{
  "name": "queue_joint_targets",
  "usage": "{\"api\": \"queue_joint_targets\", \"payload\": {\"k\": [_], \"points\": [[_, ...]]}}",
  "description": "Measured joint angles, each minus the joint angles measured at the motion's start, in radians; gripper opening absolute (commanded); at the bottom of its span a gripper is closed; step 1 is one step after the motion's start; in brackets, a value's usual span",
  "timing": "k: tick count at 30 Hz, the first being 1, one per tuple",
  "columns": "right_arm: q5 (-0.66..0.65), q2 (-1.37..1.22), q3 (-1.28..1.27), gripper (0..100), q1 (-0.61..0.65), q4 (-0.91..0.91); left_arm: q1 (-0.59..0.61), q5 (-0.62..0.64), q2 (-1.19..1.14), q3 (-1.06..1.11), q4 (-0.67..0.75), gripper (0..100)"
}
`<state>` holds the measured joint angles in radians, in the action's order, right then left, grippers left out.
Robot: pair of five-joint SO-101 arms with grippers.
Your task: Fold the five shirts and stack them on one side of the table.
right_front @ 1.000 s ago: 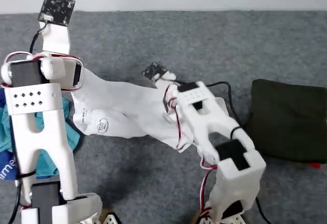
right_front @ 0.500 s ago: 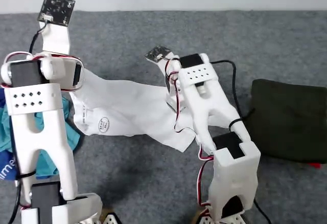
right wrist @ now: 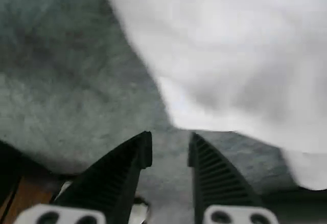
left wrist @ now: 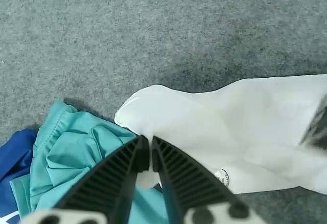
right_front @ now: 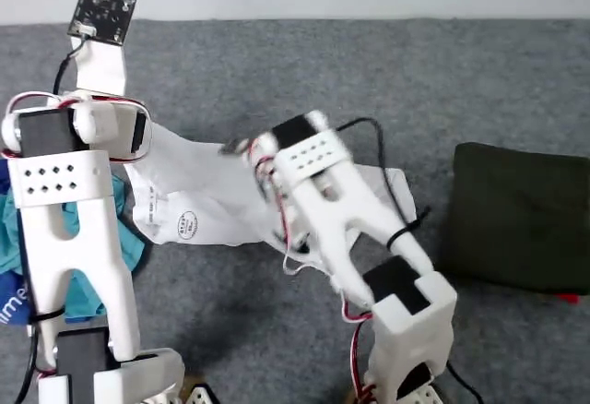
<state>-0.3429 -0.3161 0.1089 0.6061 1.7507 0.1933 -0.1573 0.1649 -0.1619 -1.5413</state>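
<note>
A white shirt [right_front: 198, 196] lies crumpled across the middle of the grey table. My left gripper [left wrist: 144, 155] is shut on the shirt's edge [left wrist: 230, 127], at its end beside the teal shirt [left wrist: 76, 152]. The left arm [right_front: 69, 192] stands at the table's left side. My right arm [right_front: 318, 164] hangs over the white shirt's middle. The right gripper [right wrist: 168, 152] is open just above the carpet at the white shirt's border [right wrist: 230, 45], with nothing between its fingers. A dark green folded shirt [right_front: 521, 215] rests at the right side.
A teal shirt [right_front: 129, 243] and a blue shirt [right_front: 11, 303] lie bunched under the left arm at the table's left edge. Bare grey carpet [right_front: 323, 63] stretches behind the white shirt up to the far wall.
The right arm has swung to the left across the white shirt, uncovering the shirt's right end. The left arm has kept still, holding the shirt.
</note>
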Motion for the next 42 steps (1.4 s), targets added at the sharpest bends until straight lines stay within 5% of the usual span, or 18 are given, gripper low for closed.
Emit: {"api": "queue_joint_targets", "payload": {"k": [18, 26, 42], "points": [[0.040, -0.110, -0.221, 23.3, -0.005, -0.273, 0.000, -0.006, 0.000, 0.000, 0.000, 2], [0.041, -0.158, -0.167, 1.0, -0.110, -0.311, 0.000, -0.006, 0.000, 0.000, 0.000, 2], [-0.114, 0.063, 0.196, 1.0, -0.279, 0.000, 0.000, -0.006, 0.000, -0.084, -0.068, 2]]}}
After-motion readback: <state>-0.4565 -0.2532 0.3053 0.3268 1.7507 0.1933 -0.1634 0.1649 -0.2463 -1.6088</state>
